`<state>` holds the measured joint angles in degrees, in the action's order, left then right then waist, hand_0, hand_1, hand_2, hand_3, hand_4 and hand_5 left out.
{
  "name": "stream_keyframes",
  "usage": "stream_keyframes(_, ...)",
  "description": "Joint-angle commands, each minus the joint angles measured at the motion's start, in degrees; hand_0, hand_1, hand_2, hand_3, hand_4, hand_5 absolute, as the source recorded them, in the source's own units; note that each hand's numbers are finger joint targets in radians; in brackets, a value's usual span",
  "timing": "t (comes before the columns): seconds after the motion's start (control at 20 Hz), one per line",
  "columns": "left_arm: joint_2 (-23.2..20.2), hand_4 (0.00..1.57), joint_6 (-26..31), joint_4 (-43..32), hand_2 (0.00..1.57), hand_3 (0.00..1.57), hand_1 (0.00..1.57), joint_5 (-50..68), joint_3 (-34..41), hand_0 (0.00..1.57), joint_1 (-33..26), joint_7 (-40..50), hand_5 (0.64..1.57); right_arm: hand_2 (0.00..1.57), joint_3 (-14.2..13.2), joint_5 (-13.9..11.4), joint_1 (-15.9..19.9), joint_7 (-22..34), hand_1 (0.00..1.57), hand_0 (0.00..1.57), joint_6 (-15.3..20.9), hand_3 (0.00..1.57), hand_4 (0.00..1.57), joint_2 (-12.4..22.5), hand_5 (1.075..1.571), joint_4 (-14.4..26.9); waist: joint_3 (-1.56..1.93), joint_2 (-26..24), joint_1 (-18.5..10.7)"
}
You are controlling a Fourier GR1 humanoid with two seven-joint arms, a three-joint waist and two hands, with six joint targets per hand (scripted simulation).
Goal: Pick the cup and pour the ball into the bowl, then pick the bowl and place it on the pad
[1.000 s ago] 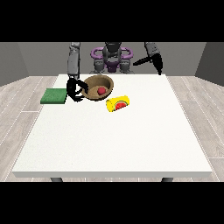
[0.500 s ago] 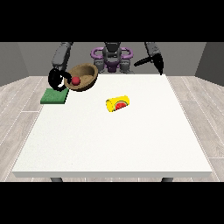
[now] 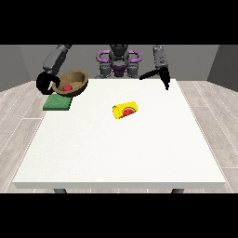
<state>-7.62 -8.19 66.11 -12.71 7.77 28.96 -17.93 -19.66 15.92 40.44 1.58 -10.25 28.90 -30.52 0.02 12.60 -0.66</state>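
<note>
Counter [image 3: 121, 148]: a large white top is being shown, with grey plank flooring visible to either side and plain grey walls behind.
Pad [image 3: 57, 103]: a green pad is lying flat near the counter's far corner at the view's left.
Bowl [image 3: 71, 82]: a brown bowl is being held tilted in the air above the pad, apart from it.
Ball [image 3: 68, 87]: a red ball is sitting inside the bowl.
Cup [image 3: 126, 110]: a yellow cup with a red melon pattern is lying on its side near the counter's middle, well apart from the bowl.
Hand at the view's left [image 3: 45, 82]: its fingers are being kept curled round the bowl's rim.
Hand at the view's right [image 3: 161, 76]: it is being held above the counter's far edge with fingers straight, carrying nothing.
Hard to make out: the cup's interior is not being shown.
</note>
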Motion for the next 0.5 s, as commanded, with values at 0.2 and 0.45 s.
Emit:
stream_keyframes(0.2,3.86,0.00,-4.78,6.60,0.00,0.00,0.00,-4.04,-4.87,0.00,1.18,-1.34,1.565,1.57,-5.41,3.00,-1.58,-7.75,1.57,1.57,-7.16,1.40,1.03,8.09,1.561,4.99,0.08,9.92,-2.49)
stream_keyframes(0.45,1.50,0.00,-2.71,15.19,0.00,0.00,0.00,-3.06,-4.83,0.00,1.85,1.08,1.563,1.57,-7.32,2.45,-2.09,-14.28,1.57,1.57,-10.05,0.35,1.02,14.39,1.569,7.95,0.14,15.55,-3.88)
